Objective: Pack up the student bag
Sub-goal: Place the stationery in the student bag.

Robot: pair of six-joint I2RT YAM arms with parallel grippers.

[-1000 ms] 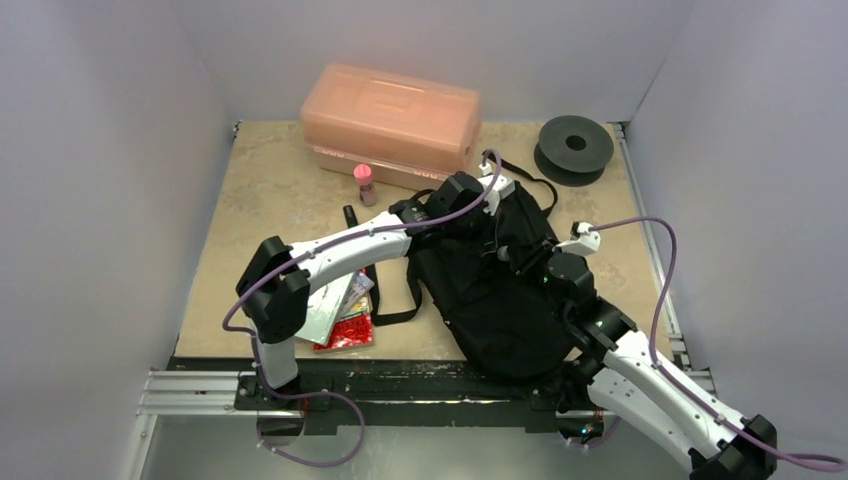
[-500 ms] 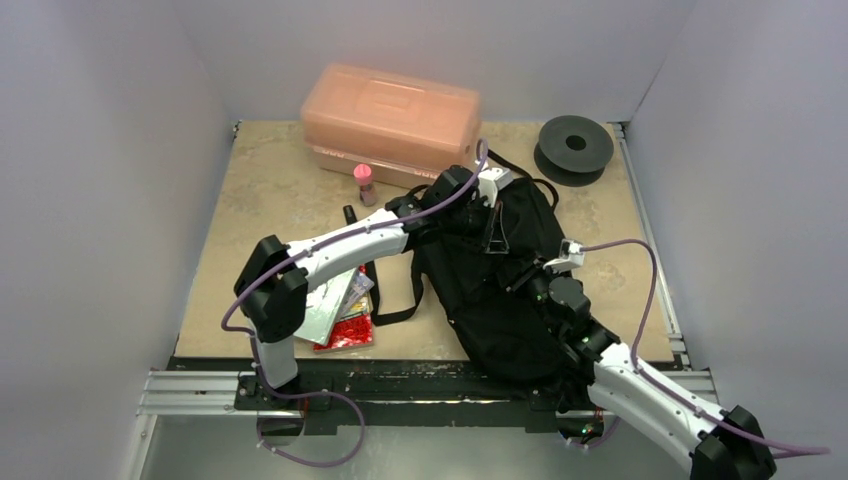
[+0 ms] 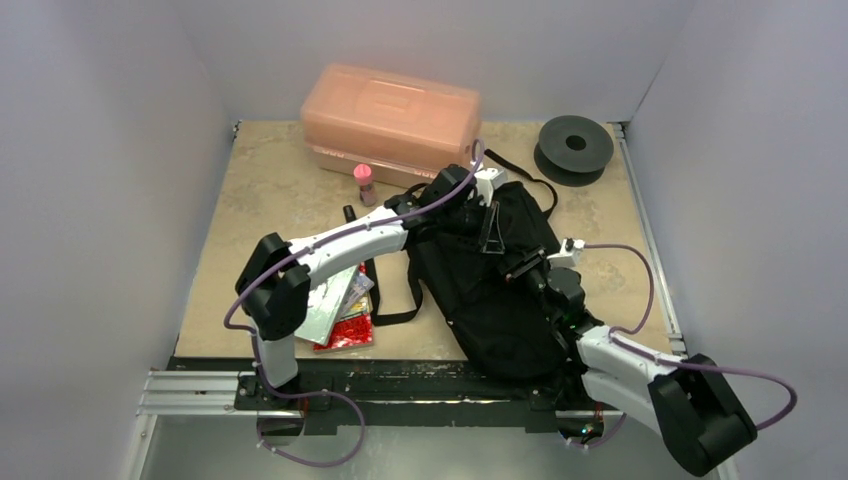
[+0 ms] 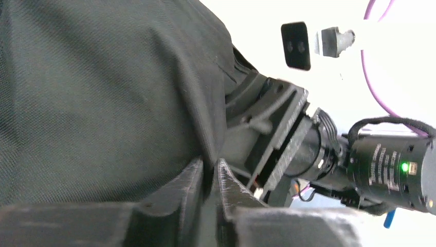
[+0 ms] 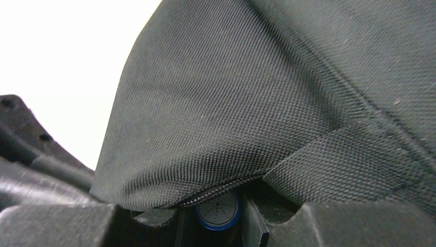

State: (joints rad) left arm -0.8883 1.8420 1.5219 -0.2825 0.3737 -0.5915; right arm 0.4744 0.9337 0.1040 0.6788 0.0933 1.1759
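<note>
Overhead, at the left of the frame a loose pile of flat packets (image 3: 340,305) lies on the table (image 3: 270,190). Next come a pink bottle (image 3: 363,183), the orange-pink box (image 3: 390,118) at upper centre, the student bag (image 3: 490,300) slumped at centre right, and the black spool (image 3: 574,147) at upper right. Only the wrist views show the grips. The left gripper (image 4: 208,167), at the bag's upper edge, has its fingers pressed almost together on a fold of the bag's fabric. The right gripper (image 5: 215,226), towards the bag's lower right, stands partly open under draped fabric. A blue-rimmed round object (image 5: 218,211) is clamped between its pads, and the overhead view hides it. Counted: one bag, one box, one spool, one bottle, two arms; the overlapping packets I cannot count.
</note>
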